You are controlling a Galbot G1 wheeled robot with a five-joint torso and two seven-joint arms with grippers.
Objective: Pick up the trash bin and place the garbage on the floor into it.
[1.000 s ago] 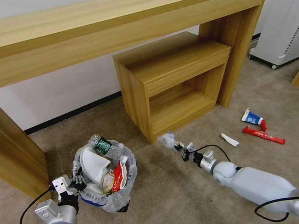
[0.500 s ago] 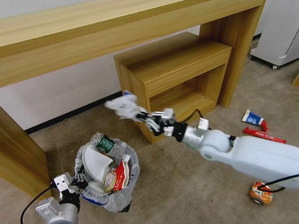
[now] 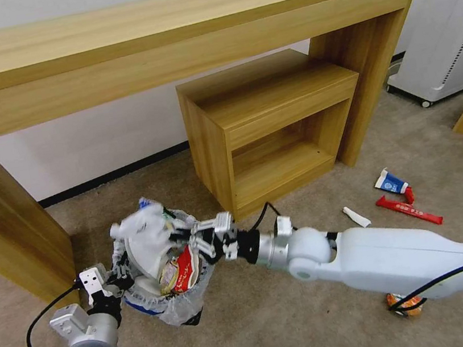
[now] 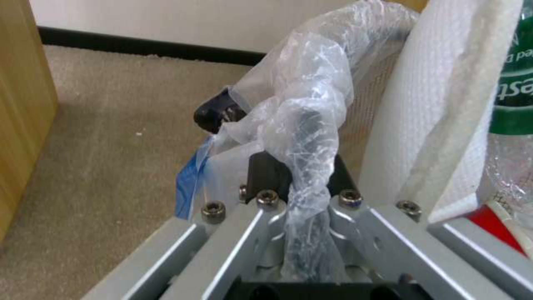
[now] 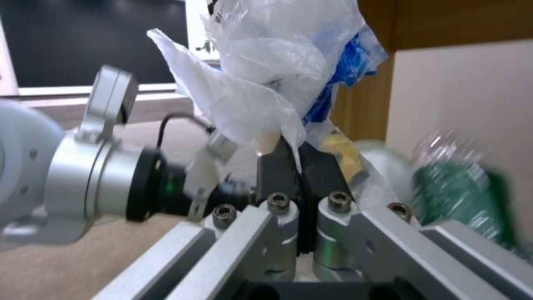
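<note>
Head view: right pincer (image 3: 186, 238), a second ago low over the beige short-pile carpet floor (image 3: 299, 325) near 3 o'clock of the small round black trash bin lined with crinkled whitish plastic (image 3: 170, 308), then raised higher, now hangs right above the bin's mouth. Pressed together on a crumpled white-and-blue plastic wrapper (image 5: 266, 83); not yet let go. Left pincer (image 4: 289, 166) clamped on the bin's bagged rim at 9 o'clock, steadying it. Remaining at 3 o'clock on the floor: red bar wrapper (image 3: 408, 209), blue-white carton (image 3: 390, 181), small white tube (image 3: 356, 217). Likely release next; several pickups left.
</note>
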